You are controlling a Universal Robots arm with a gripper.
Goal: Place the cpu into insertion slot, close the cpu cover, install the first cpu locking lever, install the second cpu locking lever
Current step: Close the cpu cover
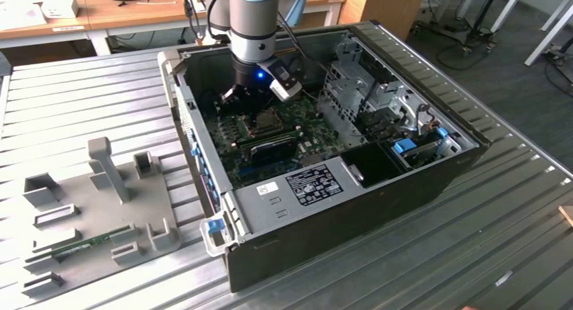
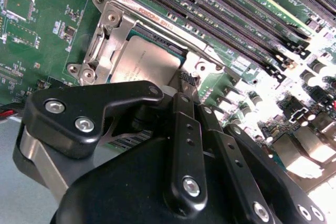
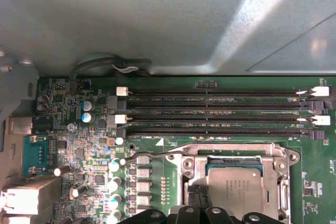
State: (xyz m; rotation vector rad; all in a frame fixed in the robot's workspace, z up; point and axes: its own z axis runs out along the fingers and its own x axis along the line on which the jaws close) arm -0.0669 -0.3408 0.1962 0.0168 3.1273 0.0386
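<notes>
Down inside the case [image 1: 296, 256], the pincer [image 2: 186, 85] hangs right at the socket's near edge. It's closed. Just past its tip the cpu [image 2: 149, 61] is already sitting in the slot [image 3: 231, 166], and the cover [image 2: 113, 30] looks flat over it. A lever [image 3: 157, 155] runs along the far side, with memory slots [image 3: 210, 111] beyond that. My guess is it's on the lever bit: push on the wire only, stay off the chip, and keep steady pressure till it latches.
</notes>
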